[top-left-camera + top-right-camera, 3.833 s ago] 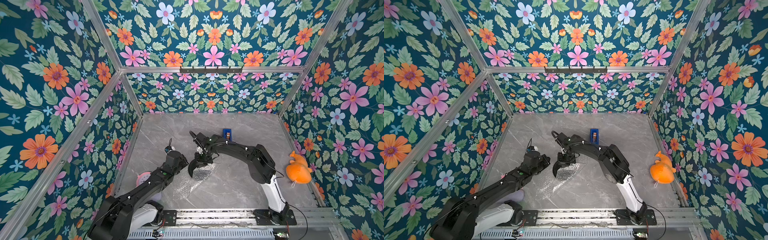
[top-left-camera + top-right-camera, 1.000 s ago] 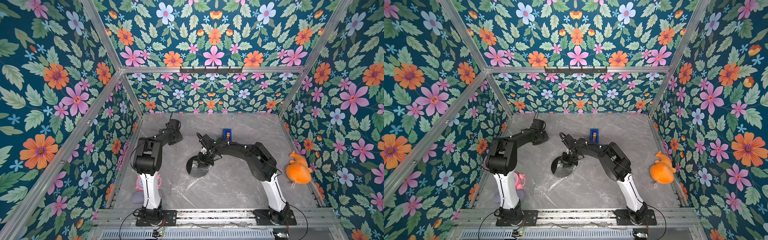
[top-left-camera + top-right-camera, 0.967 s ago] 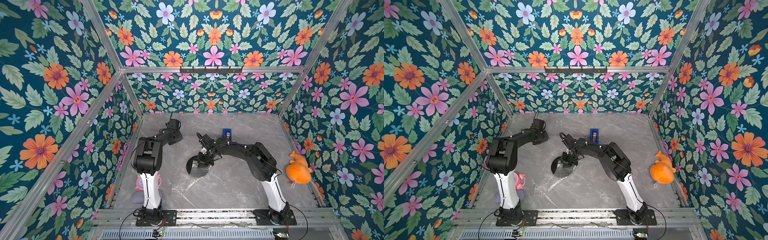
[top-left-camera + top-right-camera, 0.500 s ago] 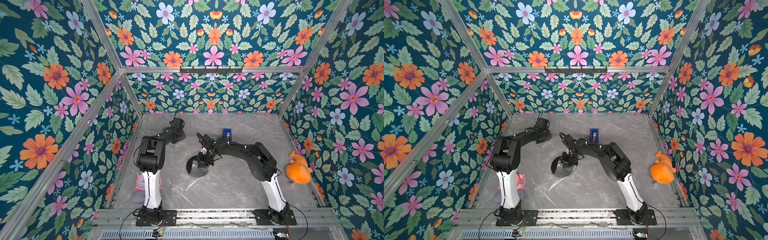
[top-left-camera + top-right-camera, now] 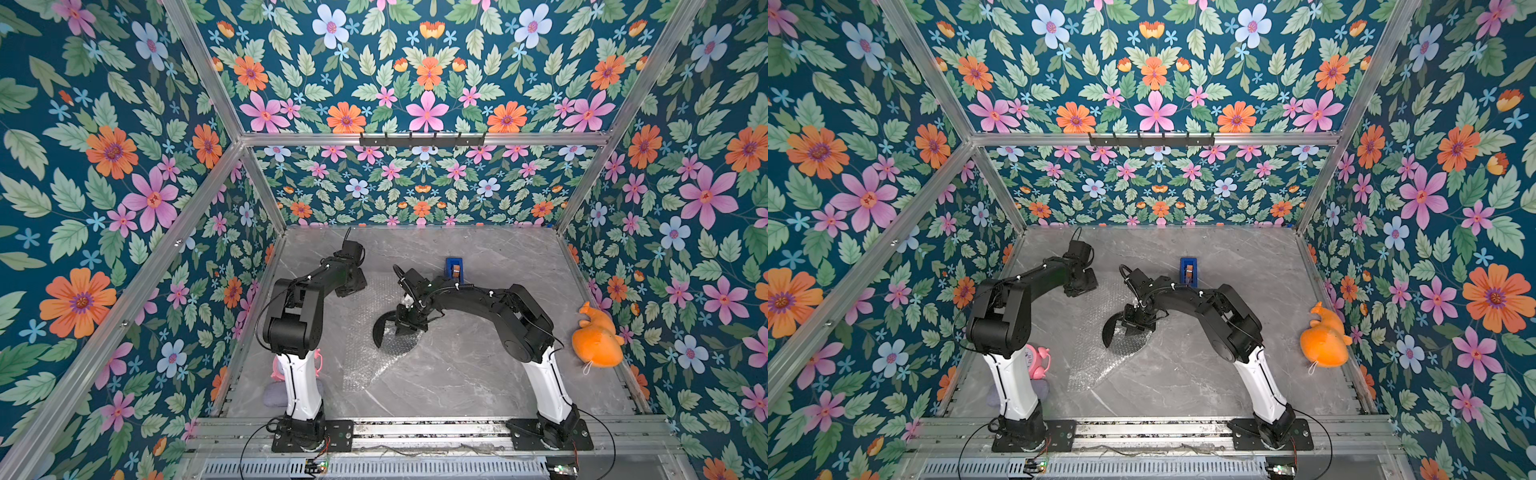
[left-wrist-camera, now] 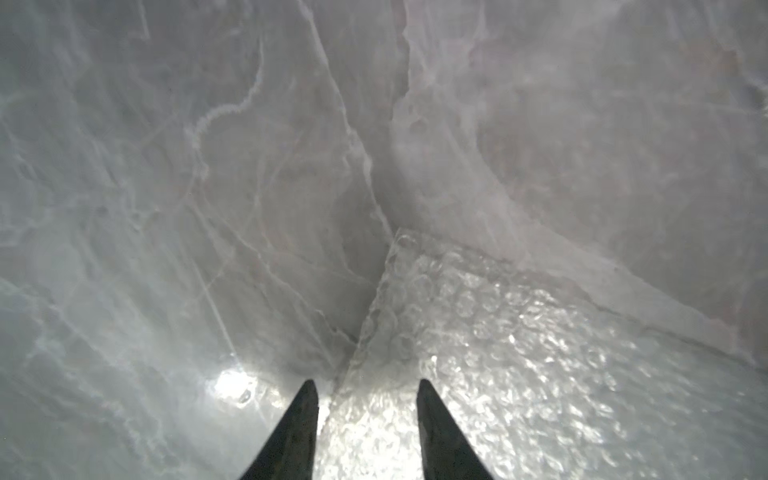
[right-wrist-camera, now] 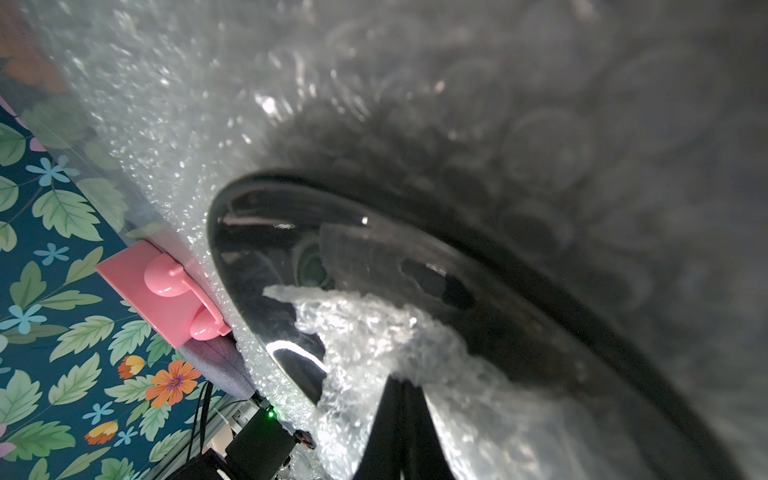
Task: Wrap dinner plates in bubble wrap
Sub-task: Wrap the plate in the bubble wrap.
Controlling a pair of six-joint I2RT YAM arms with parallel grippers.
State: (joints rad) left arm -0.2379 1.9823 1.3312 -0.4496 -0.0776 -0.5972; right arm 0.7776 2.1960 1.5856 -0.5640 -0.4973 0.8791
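Left gripper (image 6: 365,383): fingers apart over bubble wrap (image 6: 498,332) corner.
Right gripper (image 7: 400,386): fingers together, pinching bubble wrap.
Plate (image 5: 379,328): mid-frame, partly under bubble wrap.

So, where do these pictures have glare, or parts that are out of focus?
Left wrist view: a glare spot on the table, sparkle on the bubble wrap, the table's far part soft. Right wrist view: the wrap closest to the lens is out of focus, and the black plate mirrors bright streaks. Both top views: even light, sharp, but the clear wrap hardly stands out from the table.
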